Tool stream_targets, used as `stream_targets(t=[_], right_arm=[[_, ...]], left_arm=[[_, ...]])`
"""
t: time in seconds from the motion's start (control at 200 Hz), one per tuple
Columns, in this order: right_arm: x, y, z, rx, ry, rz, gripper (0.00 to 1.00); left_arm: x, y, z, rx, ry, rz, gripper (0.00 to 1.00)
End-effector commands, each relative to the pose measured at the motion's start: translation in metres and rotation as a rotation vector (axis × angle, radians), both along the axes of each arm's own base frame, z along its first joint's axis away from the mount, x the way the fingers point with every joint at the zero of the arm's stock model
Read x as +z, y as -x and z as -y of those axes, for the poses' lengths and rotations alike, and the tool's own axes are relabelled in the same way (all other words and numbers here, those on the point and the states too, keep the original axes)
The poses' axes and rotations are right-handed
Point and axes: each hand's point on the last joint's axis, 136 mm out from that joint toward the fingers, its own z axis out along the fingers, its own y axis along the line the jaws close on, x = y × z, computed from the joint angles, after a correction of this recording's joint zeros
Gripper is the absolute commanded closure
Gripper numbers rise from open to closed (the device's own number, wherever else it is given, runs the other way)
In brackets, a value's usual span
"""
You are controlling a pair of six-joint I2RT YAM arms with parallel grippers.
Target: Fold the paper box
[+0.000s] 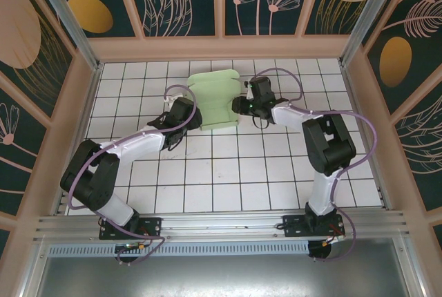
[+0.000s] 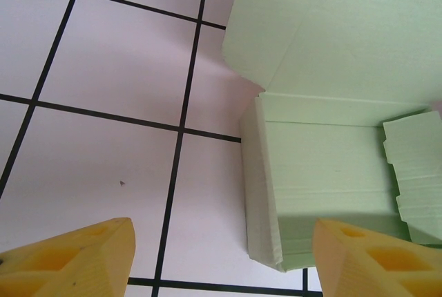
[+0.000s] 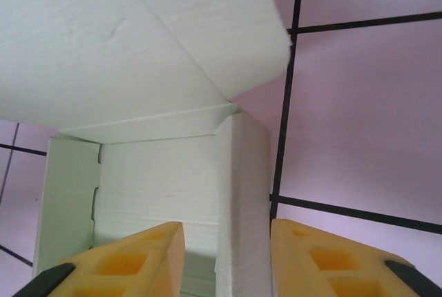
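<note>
Top external: arms (image 1: 131, 146) beside paper box (image 1: 215, 97)

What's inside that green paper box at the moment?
Nothing loose: the paper box shows just its bare card floor and a notched flap along one wall. The nearest strip of floor is hidden behind the right gripper.

Top external camera: fixed high at the near side, looking down from far off on the whole bench (image 1: 228, 179). Left wrist camera: close, facing down past the left end effector (image 2: 222, 224). Right wrist camera: equally close, facing down past the right end effector (image 3: 226, 224). All three views share the paper box (image 1: 217, 100), which sits upper centre in the overhead frame.
</note>
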Motion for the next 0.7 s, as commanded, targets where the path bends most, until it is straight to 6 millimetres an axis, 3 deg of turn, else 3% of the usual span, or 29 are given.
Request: stream_targets(t=[0.0,0.15,0.696], right_arm=[[0.01,0.004,-0.007,0.052,-0.161,-0.022,0.61],[0.001,0.008,-0.007,0.105,-0.257,-0.073,0.61],[-0.029,0.007,-0.006,0.159,-0.363,-0.172,0.68]], left_arm=[[-0.004,-0.001,0.004,-0.03,0.002,-0.003,0.32],[-0.004,-0.001,0.01,-0.054,0.025,-0.007,0.31],[-0.009,-0.003,0.015,-0.074,0.023,-0.024,0.31]])
